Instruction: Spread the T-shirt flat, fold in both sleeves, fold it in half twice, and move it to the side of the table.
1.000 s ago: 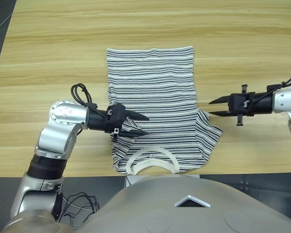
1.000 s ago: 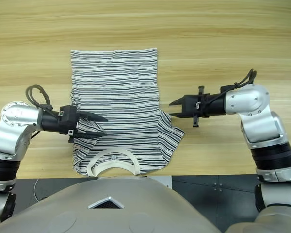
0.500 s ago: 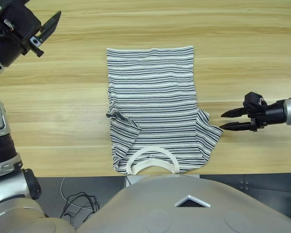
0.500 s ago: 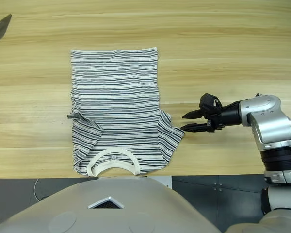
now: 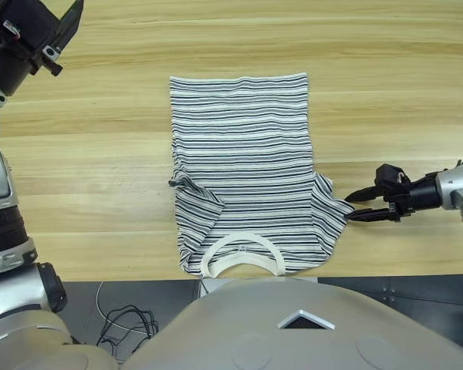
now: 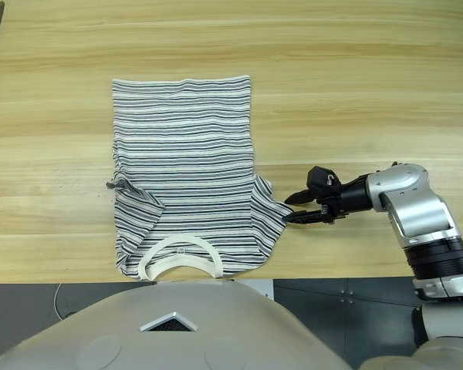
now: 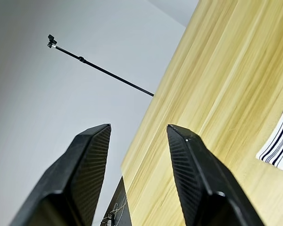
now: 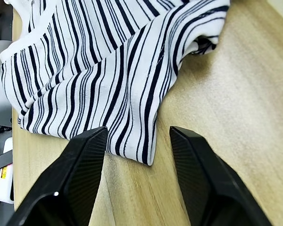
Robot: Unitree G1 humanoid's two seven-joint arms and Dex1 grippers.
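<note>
Right gripper (image 6: 287, 210) sat open at the T-shirt's (image 5: 243, 162) right sleeve (image 5: 330, 208); left gripper (image 7: 137, 129), fingers apart, hung well off the T-shirt's far-left corner.

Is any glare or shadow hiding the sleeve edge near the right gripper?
Right wrist view: no glare; the sleeve edge lies evenly lit at the open right gripper, with one small dark shadow under its curled fold. Right eye view: the table is evenly lit, with no glare by the sleeve.

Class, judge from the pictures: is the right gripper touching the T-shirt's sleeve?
Cannot tell. In the right wrist view the sleeve's corner lies between the right gripper's open fingers, one finger's edge abutting fabric.
</note>
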